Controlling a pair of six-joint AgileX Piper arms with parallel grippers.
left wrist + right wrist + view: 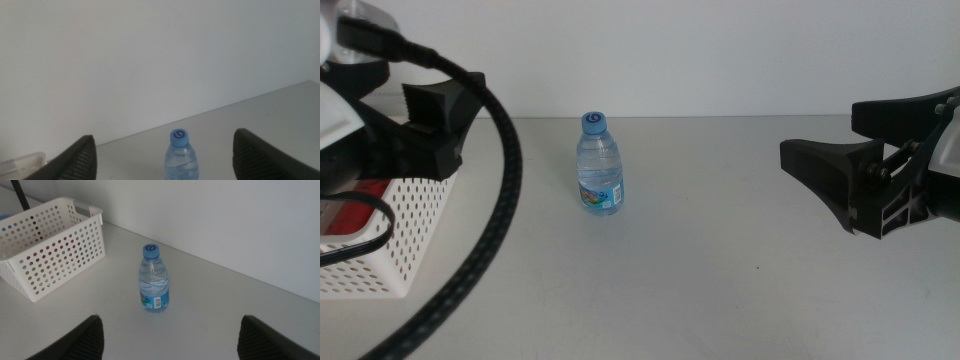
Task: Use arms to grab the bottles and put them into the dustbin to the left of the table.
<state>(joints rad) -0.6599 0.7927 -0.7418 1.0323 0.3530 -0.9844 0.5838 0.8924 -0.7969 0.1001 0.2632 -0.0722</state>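
The bench is a broad, pale, plain surface that meets a white wall at its far edge. On its left side stands the white basket, its sides full of round holes; in the right wrist view a handle slot shows at the rim, and bits of colour show through the holes, though what lies inside cannot be made out. In the middle view a red shape shows inside it, partly hidden by the left arm.

The left arm comes in from the left, over the basket, with a thick black cable curving down across the front of the picture. The left hand hangs empty, its two dark jaws set wide apart; in its own wrist view the bottle stands beyond them, in line with the gap. The right hand is raised above the right side of the bench, well apart from the bottle, and it too is spread wide and holds nothing.

The small clear water bottle stands upright near the far middle of the bench, just to the right of the basket but not touching it. It has a blue cap and a blue label low on its body.
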